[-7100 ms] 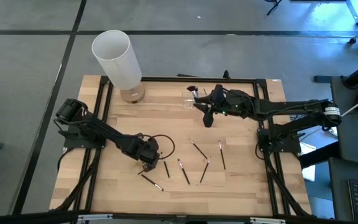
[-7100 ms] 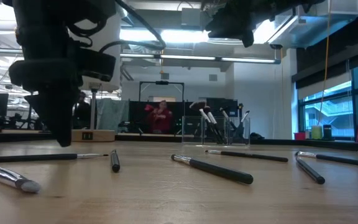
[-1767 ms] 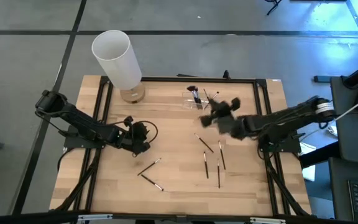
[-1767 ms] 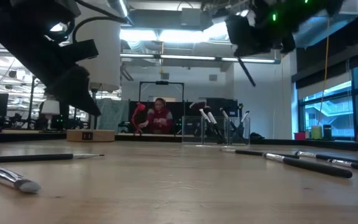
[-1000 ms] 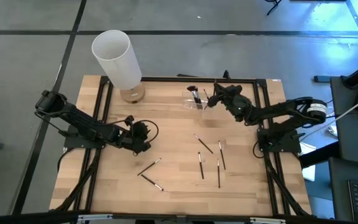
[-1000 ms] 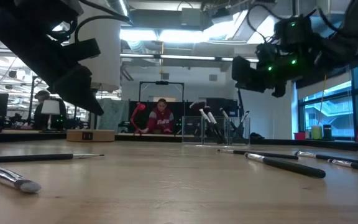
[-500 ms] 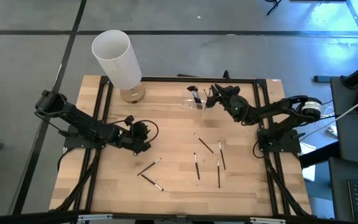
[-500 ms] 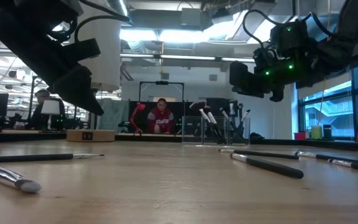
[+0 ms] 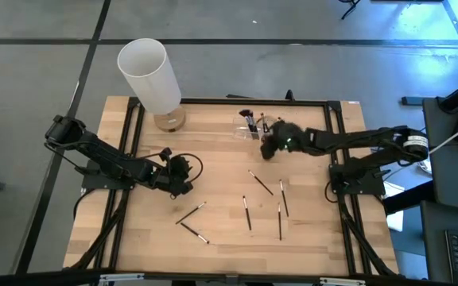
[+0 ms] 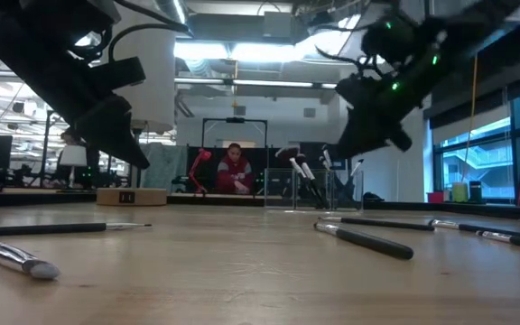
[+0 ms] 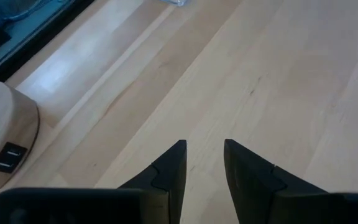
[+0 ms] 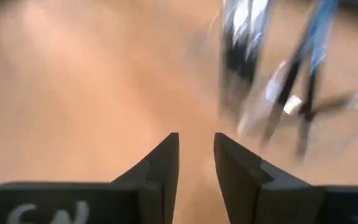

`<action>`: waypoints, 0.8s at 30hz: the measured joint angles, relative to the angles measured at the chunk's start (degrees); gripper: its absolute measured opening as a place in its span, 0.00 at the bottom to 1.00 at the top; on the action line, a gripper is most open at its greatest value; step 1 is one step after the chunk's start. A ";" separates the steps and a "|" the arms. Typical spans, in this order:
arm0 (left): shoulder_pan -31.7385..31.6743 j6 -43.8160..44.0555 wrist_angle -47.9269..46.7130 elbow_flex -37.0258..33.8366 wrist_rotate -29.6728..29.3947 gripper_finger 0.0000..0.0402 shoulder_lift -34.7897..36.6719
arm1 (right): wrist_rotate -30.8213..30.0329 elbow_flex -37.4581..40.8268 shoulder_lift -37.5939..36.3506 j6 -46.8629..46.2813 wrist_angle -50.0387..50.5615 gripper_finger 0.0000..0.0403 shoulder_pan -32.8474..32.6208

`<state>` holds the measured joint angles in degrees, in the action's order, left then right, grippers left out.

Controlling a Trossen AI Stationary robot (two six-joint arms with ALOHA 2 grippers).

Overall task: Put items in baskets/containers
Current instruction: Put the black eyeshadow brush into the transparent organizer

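Several black-handled makeup brushes lie flat on the wooden table: one (image 9: 261, 183) mid-table, three (image 9: 246, 213) (image 9: 279, 221) (image 9: 283, 197) nearer, two (image 9: 191, 212) (image 9: 193, 232) toward the left. More stand in the clear organizer (image 9: 252, 125) (image 10: 319, 190) at the far edge, a blur in the right wrist view (image 12: 272, 81). My right gripper (image 9: 268, 150) (image 10: 348, 147) (image 12: 196, 140) hovers just near-right of the organizer, open and empty. My left gripper (image 9: 184, 181) (image 11: 204, 149) waits above the table's left half, open and empty.
A lamp with a tall white shade (image 9: 149, 75) and a round wooden base stands at the far-left corner. A black frame (image 9: 213, 101) runs round the table. A person (image 10: 234, 170) sits in the room behind. Bare wood lies between the brushes and the organizer.
My right gripper has come down lower, staying close to the organizer. One brush on the table has rolled a little toward the table's left. My left arm has risen a little and moved aside.
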<state>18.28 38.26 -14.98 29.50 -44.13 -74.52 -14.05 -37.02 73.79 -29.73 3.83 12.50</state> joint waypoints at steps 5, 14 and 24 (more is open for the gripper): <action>0.00 0.67 0.22 0.00 0.56 0.25 0.00 | -1.64 -10.47 3.16 -8.34 16.56 0.20 -11.55; 0.00 0.97 0.42 0.00 0.74 0.25 0.00 | -3.21 -24.78 22.05 -28.68 17.64 0.16 -26.08; 0.00 -0.34 0.26 0.00 2.06 0.25 0.00 | 5.49 -45.92 40.13 -29.64 33.21 0.16 -28.15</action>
<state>18.28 37.92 -14.72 29.50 -42.06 -74.52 -8.56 -82.94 113.93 -59.36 37.04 -15.65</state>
